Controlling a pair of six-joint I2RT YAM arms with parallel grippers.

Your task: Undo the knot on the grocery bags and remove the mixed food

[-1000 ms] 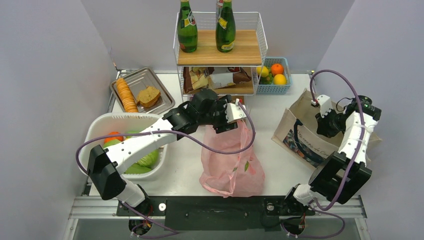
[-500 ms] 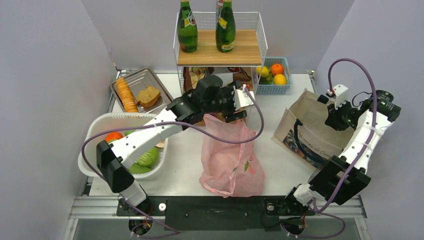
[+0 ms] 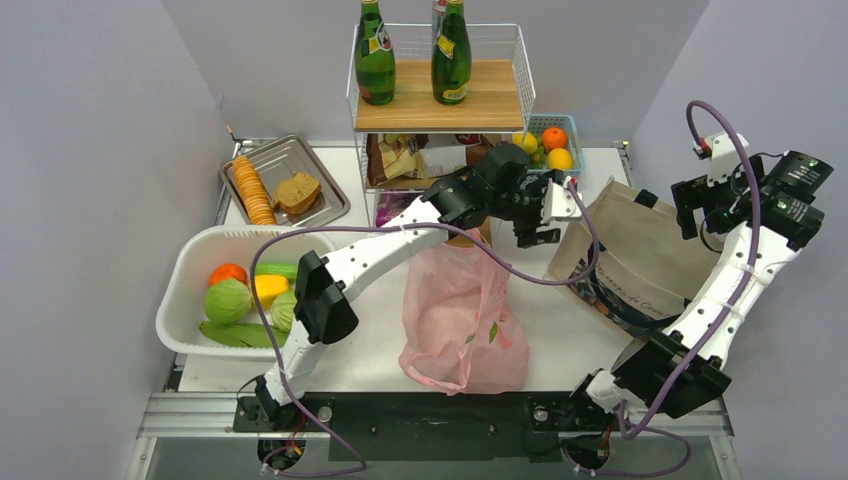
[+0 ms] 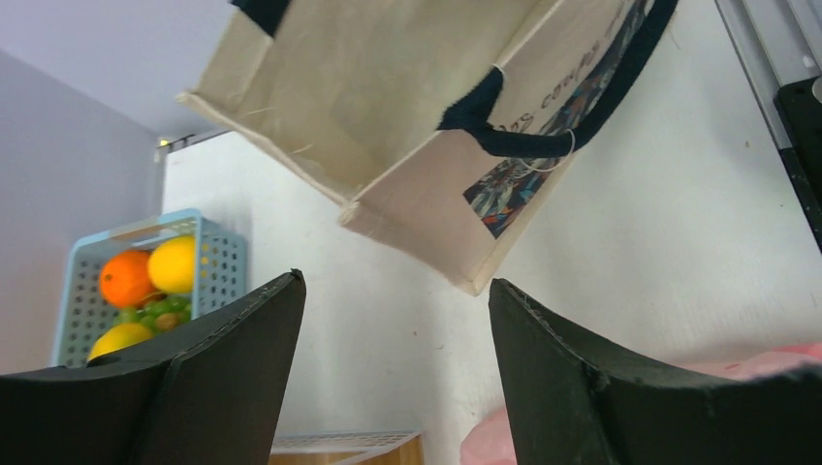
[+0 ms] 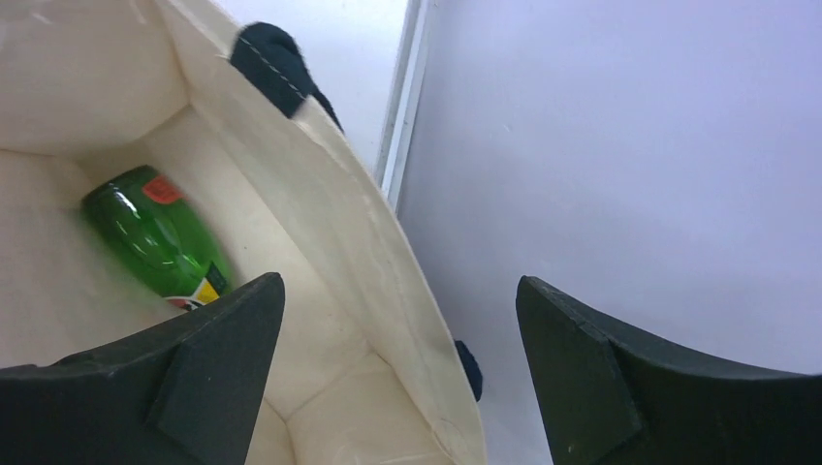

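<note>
The pink grocery bag (image 3: 462,322) lies crumpled at the table's front middle, with something green showing through its lower side. I cannot make out its knot where the left arm crosses the bag's top. My left gripper (image 3: 535,228) (image 4: 395,281) hovers open and empty between the bag and the beige canvas tote (image 3: 622,262). A corner of the pink bag (image 4: 766,363) shows by its right finger. My right gripper (image 3: 692,212) (image 5: 399,279) is raised over the tote's right rim, open and empty. A green glass bottle (image 5: 153,240) lies inside the tote.
A white tub (image 3: 190,262) at the left holds produce. A metal tray (image 3: 300,160) with crackers and bread sits at the back left. A wire shelf (image 3: 440,100) carries two green bottles, with a blue fruit basket (image 3: 572,130) (image 4: 218,254) beside it.
My left arm swung right, from the bag's top to the gap beside the tote. My right arm rose up and back, and its jaws went from shut to open.
</note>
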